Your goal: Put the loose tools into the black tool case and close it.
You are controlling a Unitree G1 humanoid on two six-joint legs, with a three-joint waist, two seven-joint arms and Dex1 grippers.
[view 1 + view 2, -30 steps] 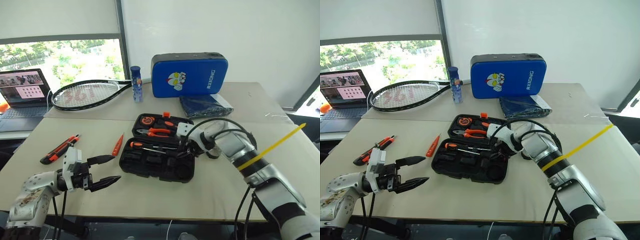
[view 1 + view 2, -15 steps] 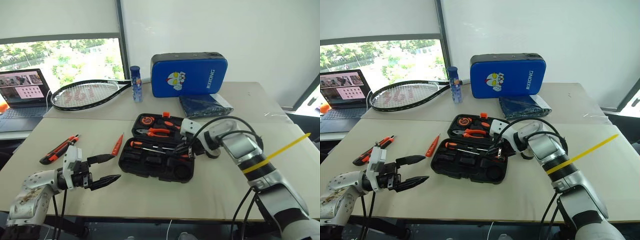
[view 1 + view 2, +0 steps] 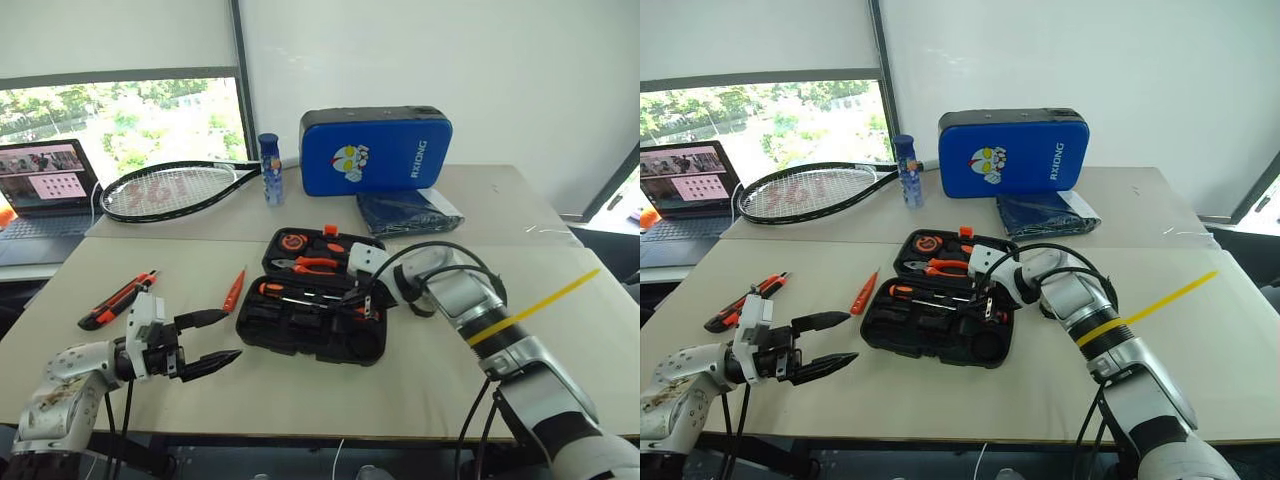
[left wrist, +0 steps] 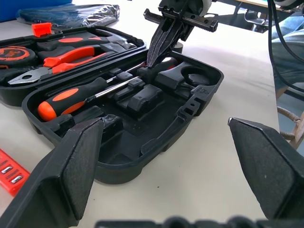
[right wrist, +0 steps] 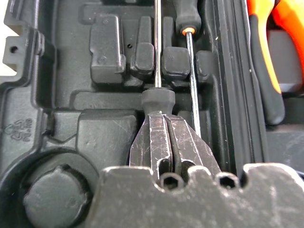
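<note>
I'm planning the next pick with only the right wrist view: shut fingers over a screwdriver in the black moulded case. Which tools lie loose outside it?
Observer: An orange-black utility knife lies on the beige table, off the left side of the open black plastic tool case.
Operator: Anything nearer the case?
Observer: Yes, a slim orange tool lies between the knife and the case, apart from both.
Operator: Is the left gripper free?
Observer: The left gripper is open and empty, near the table's front edge, in front of the slim orange tool.
</note>
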